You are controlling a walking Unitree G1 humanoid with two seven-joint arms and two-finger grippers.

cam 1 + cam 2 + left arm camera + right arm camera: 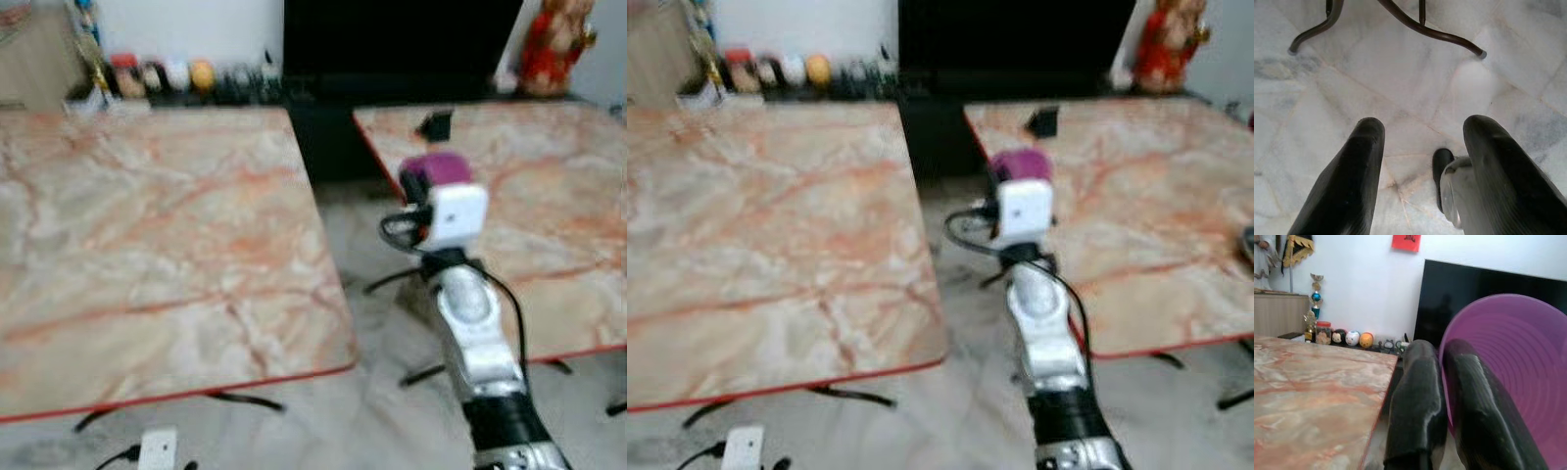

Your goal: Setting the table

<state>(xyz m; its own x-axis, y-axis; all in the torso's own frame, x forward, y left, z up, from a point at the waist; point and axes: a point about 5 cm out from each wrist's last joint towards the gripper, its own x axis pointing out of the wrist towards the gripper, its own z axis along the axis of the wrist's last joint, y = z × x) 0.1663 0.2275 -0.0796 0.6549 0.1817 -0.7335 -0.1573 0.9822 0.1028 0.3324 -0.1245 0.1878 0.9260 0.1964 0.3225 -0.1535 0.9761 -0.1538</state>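
Observation:
My right gripper [1442, 377] is shut on the rim of a purple plastic bowl [1513, 382], one finger [1420, 396] outside the wall and the other inside. In the head views the purple bowl [436, 168] shows just beyond the white wrist camera, held up over the gap between two marble-topped tables. The left table [147, 235] is large and bare; the right table [549, 206] lies behind the arm. My left gripper [1422, 161] hangs low over the floor, its fingers [1347, 186] open with nothing between them.
A black TV [402, 39] stands on a low dark shelf at the back, with small figurines [176, 76] to its left and a red statue [554, 44] to its right. A small dark object [436, 124] lies on the right table. Table legs [1430, 32] cross the tiled floor.

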